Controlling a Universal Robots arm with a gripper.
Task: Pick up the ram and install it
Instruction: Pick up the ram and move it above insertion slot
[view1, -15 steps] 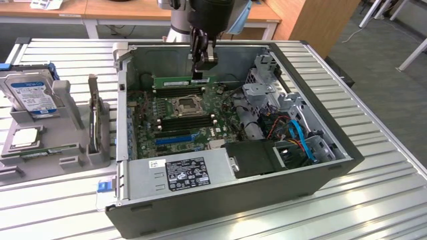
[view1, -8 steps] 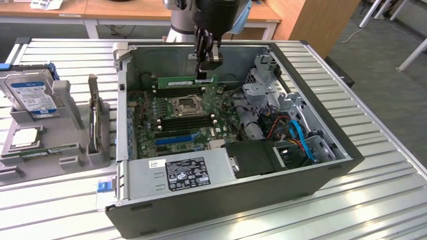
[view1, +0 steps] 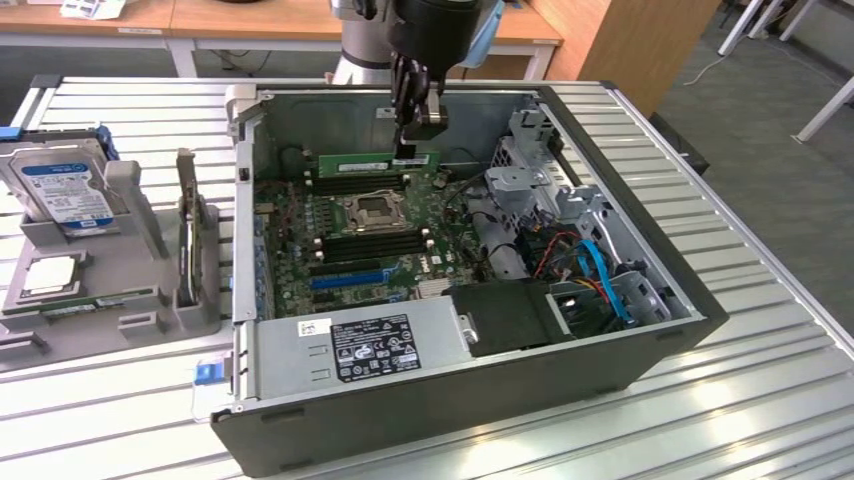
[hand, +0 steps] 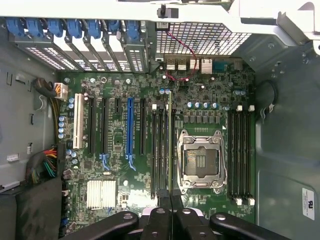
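1. Pick-up looks done. The black two-finger gripper (view1: 419, 140) is pressed together on the long, thin green circuit-board ram stick (view1: 358, 162), pinching it at the end toward the exterior view's right.
2. The ram stick is inside the open dark-grey computer case (view1: 467, 420). It stands on its long edge, roughly level, over a bank of long black memory slots (view1: 358, 183) on the green motherboard (view1: 280, 225). That bank is just beside the square silver CPU socket (view1: 370, 210).
3. In the wrist view the ram stick (hand: 170, 140) shows edge-on as a thin line. It runs parallel to the black memory slots (hand: 161, 150), between them and the CPU socket (hand: 201, 162). The gripper (hand: 170, 202) is clamped over one end.
4. So it is lined up with the bank, apparently at the slot nearest the socket. We can't tell the exact slot.
5. We judge the install unfinished. In the exterior view the lower edge seems to ride above the slots, not sunk in. We can't tell whether it touches them. The gripper hasn't let go.
6. Ram stick appearance: a green board, narrow and flat, with dark chips along its face. A pale patch may be a label. We see no bend or damage.
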